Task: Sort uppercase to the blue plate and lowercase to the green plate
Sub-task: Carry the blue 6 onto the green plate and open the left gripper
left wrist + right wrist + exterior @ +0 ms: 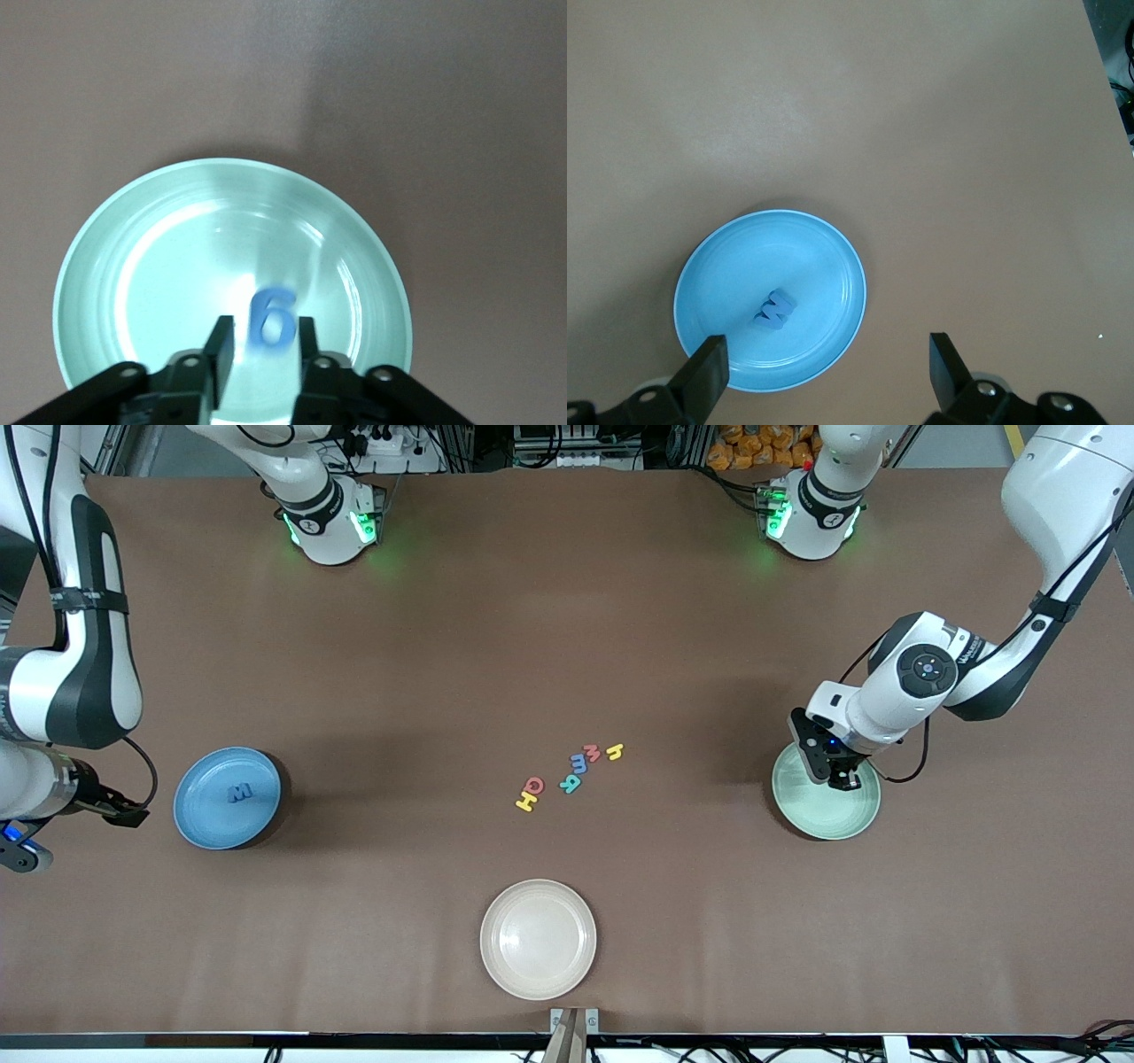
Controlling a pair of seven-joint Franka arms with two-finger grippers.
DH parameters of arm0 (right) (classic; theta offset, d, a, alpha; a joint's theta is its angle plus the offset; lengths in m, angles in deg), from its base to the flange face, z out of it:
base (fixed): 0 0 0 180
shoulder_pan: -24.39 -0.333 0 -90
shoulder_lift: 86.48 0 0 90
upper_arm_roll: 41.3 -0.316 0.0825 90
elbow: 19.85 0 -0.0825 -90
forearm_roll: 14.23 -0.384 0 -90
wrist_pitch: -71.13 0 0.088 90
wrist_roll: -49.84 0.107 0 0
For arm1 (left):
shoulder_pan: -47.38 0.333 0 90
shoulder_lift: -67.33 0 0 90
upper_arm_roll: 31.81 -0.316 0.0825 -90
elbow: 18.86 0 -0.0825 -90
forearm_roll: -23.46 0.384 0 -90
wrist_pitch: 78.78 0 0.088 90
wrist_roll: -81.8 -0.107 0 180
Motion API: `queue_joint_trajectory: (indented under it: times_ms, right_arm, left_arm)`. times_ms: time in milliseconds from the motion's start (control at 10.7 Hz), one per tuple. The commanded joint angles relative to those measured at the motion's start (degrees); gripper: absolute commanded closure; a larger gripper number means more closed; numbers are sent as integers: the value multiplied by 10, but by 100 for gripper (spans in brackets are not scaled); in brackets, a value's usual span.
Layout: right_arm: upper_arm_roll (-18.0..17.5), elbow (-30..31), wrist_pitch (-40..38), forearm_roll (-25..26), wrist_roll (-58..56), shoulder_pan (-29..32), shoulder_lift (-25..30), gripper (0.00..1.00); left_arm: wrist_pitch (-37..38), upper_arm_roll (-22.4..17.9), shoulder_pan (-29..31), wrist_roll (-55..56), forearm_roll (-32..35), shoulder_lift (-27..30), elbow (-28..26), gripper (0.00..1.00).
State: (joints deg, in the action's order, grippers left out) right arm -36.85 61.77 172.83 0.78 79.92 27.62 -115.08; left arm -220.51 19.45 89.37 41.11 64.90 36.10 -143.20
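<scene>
Release matters: my left claw [263,341], over the green plate [106,266], loosely brackets the blue g [271,317]; right claw [826,363] spread, waiting.

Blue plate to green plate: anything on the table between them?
Front view: six loose foam letters cluster midway between blue plate and green plate; otherwise bare.

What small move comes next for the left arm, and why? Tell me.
Probably open the left gripper fully and lift away: the blue g sits between its fingers right over the green plate, where lowercase belongs. The right gripper waits open near the blue plate.
</scene>
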Motion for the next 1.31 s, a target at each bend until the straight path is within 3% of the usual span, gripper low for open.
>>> queue_joint_trajectory:
  times_ms: [0,281,468,655,749,936,1030,1217]
  right_arm:
    - [-5,3,9,3,2,6,10,0]
    - [-5,4,35,1,3,7,7,0]
    - [-6,7,34,-2,4,2,7,0]
    - [-5,7,34,-57,3,0,7,0]
    - [-5,7,30,-60,4,-3,8,0]
    - [-6,9,30,-81,12,-12,7,0]
    - [-6,10,31,-115,18,-17,7,0]
    - [-5,9,75,-147,54,-56,-7,0]
  left_arm:
    - [0,9,12,3,15,-4,1,33]
    - [17,16,11,52,11,19,7,32]
    - [103,79,20,163,3,48,11,33]
    - [191,131,20,241,-56,64,46,33]
    - [219,146,20,264,-80,64,60,33]
    - [224,158,20,290,-96,59,63,35]
    - [220,161,16,291,-103,57,66,36]
    - [198,164,2,288,-113,43,71,38]
